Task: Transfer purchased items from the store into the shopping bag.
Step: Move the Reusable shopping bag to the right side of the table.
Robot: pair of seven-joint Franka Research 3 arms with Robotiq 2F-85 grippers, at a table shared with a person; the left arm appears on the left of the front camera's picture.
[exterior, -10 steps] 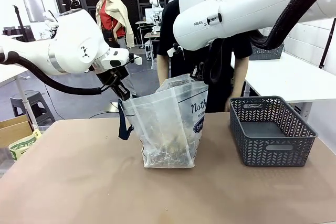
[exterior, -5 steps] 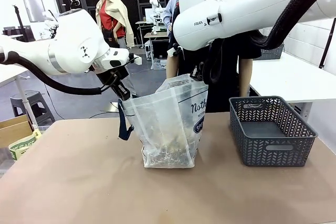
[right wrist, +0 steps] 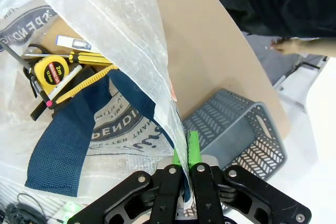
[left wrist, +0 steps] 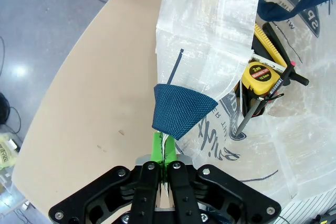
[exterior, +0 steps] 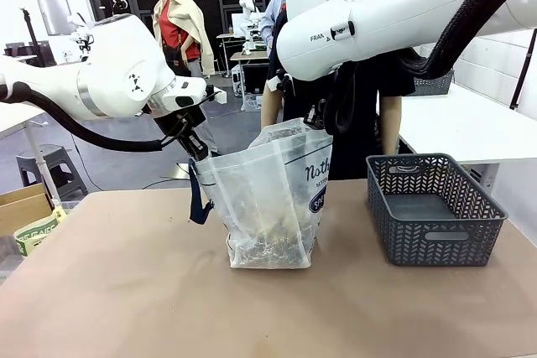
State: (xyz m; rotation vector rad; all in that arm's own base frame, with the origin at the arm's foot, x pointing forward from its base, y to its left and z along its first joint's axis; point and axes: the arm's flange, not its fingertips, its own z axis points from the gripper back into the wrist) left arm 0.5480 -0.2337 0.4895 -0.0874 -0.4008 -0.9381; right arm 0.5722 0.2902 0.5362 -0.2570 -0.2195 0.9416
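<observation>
The translucent white shopping bag [exterior: 268, 199] stands upright in the middle of the table, held open at its mouth. My left gripper [exterior: 200, 155] is shut on the bag's left rim by the navy strap handle [left wrist: 181, 109]; its green pads [left wrist: 156, 145] pinch the plastic. On the far right rim my right gripper [right wrist: 184, 156] is likewise shut on the plastic. Inside the bag [right wrist: 131, 35] lie a yellow tape measure [left wrist: 261, 74], a yellow-handled tool [right wrist: 86, 82], a pen and dark cable.
A dark grey lattice basket [exterior: 432, 207] stands to the right of the bag. A person [exterior: 352, 81] stands behind the far edge, a hand [right wrist: 294, 45] near the table. A cardboard box [exterior: 21, 207] and green packet sit off the left edge.
The person behind the table has shifted a little to the right. Both arms and the bag have stayed still.
</observation>
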